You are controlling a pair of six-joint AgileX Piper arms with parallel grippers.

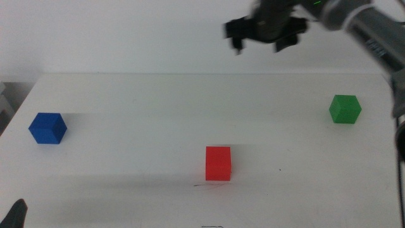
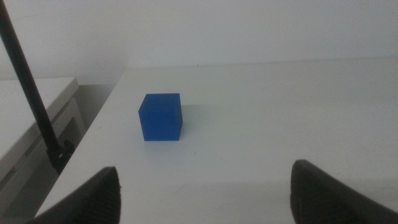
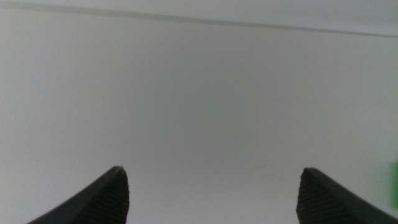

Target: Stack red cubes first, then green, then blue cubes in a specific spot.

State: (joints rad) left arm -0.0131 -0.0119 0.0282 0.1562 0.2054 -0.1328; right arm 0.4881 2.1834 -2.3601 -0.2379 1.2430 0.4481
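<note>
The red cube sits on the white bench just behind the thin dark line that marks the stacking spot, with nothing on top of it, so the first layer looks to be in place. The green cube lies well away from the red cube toward the right edge, and the blue cube well away toward the left edge; both stacking steps remain. The right claw hangs high beyond the red cube, jaws spread and empty. The left claw waits near the blue cube, jaws spread, gripping nothing.
</note>
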